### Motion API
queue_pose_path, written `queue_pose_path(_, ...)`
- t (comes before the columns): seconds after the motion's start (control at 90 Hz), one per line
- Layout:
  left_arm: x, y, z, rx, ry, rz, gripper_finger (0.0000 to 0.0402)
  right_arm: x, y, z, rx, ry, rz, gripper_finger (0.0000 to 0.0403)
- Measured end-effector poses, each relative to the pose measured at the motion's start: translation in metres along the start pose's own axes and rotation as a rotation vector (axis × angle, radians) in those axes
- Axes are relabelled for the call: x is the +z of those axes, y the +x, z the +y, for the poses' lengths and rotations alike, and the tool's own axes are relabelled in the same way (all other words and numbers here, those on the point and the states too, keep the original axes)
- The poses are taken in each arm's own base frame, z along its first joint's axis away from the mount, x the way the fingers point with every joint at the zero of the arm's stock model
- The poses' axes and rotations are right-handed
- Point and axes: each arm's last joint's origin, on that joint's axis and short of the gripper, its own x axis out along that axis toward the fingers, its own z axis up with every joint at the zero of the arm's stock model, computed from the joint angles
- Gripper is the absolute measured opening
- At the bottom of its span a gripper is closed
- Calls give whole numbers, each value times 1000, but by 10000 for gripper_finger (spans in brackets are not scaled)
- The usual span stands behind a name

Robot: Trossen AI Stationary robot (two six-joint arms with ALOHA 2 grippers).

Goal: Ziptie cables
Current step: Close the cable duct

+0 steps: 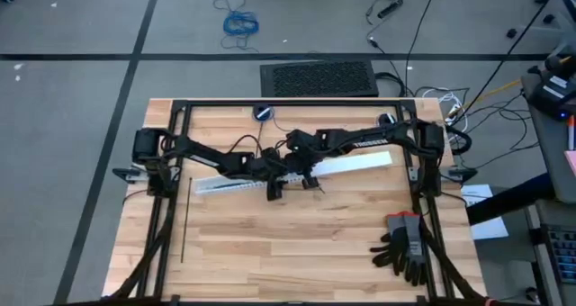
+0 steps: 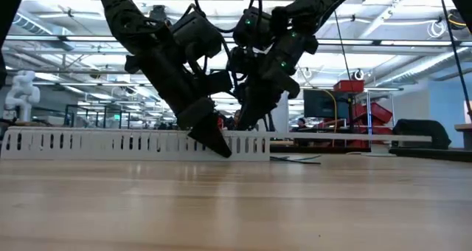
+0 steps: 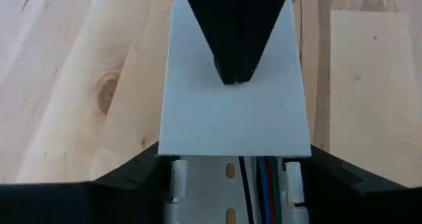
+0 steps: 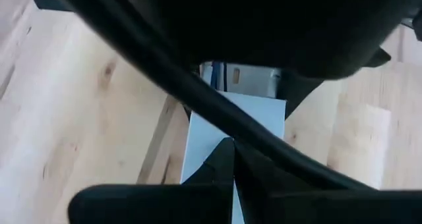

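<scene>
A white slotted duct (image 1: pixel 236 184) lies across the table's middle, and a flat white cover (image 3: pixel 234 118) lies over its right part. The cables (image 3: pixel 260 184), black, blue, red and green, run inside the uncovered channel. My left gripper (image 1: pixel 273 189) is open, with one finger (image 3: pixel 125 184) on each side of the duct at the cover's end. My right gripper (image 1: pixel 310 178) is shut, its tips down on the cover. One ziptie (image 1: pixel 184 220), a thin black strip, lies flat on the wood at the left. My left gripper straddles the duct from above, with a finger (image 3: pixel 343 184) beside each slotted wall. I cannot tell whether the fingers touch the walls. My right gripper presses its shut fingertips (image 3: pixel 234 76) on the cover's top face (image 4: pixel 211 135), a little way in from the cover's left end. The fingers slant down from the right, along the cover, which lies flat on the duct.
Black gloves (image 1: pixel 405 247) lie at the near right of the table. The black frame bars (image 1: pixel 171 162) run along the left, right and far sides. Bare wood (image 1: pixel 288 243) stretches between the duct and the near edge.
</scene>
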Motion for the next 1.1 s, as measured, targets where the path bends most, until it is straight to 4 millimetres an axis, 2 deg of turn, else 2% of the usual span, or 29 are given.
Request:
queue_pose_path(0.156, 7, -2, 0, -36, 18, -25, 282, 1, 1, -1, 2, 9, -15, 0)
queue_pose_path(0.367, 10, -10, 1, -18, 29, 24, 327, -1, 6, -1, 10, 9, -8, 0)
queue_pose_path(0.622, 12, -29, 3, 25, 6, 44, 331, -2, 8, -2, 6, 3, -5, 0)
queue_pose_path(0.856, -15, -29, 7, 55, -6, 84, 331, -3, 8, -2, 6, -2, 9, 0)
queue_pose_path(1.1, -19, -28, 7, 64, 17, 62, 322, -4, 8, -2, 23, -11, 8, 0)
